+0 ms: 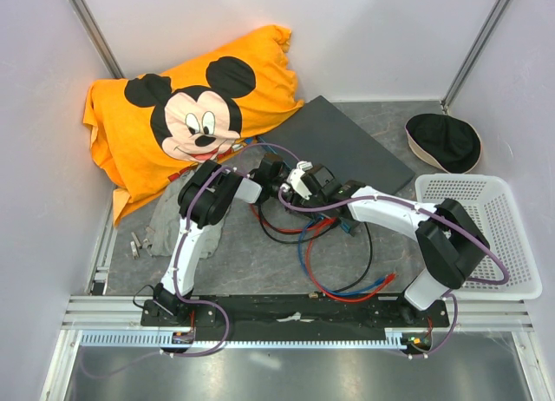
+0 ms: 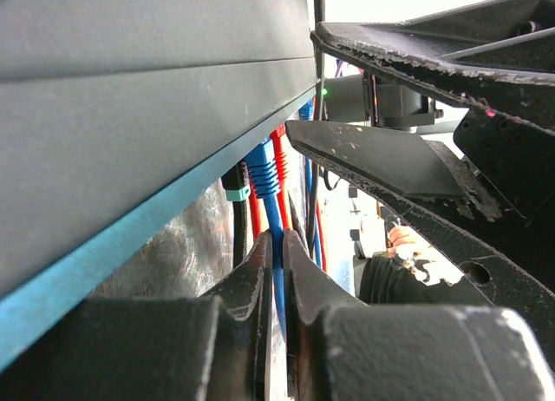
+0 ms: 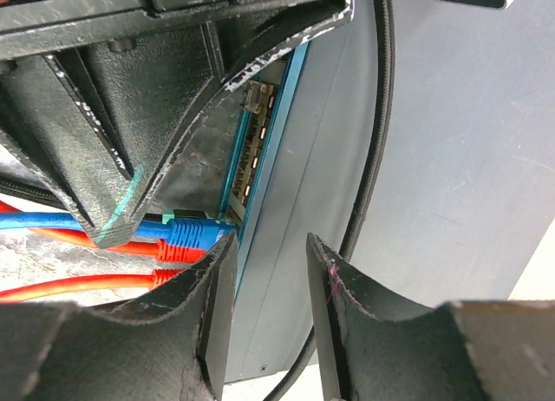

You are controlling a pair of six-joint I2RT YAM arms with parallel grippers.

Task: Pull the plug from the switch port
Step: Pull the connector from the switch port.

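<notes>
White walls [image 1: 347,36] close in a grey mottled surface [image 1: 251,271]. At its back left lies an orange cartoon-mouse pillow [image 1: 191,115], with a grey cloth [image 1: 160,227] in front of it. A black cap [image 1: 442,141] sits at the back right, and a white basket [image 1: 473,177] stands along the right side. The switch [image 1: 342,145] lies flat toward the back, its teal socket face turned to the arms. Red, blue and black cables [image 1: 334,284] loop in front of it. The left fingers [image 2: 260,262] are pinched narrow on the blue cable [image 2: 270,212] just below its plug [image 2: 262,174], which sits in a port. The right fingers [image 3: 212,305] straddle the switch's edge.
</notes>
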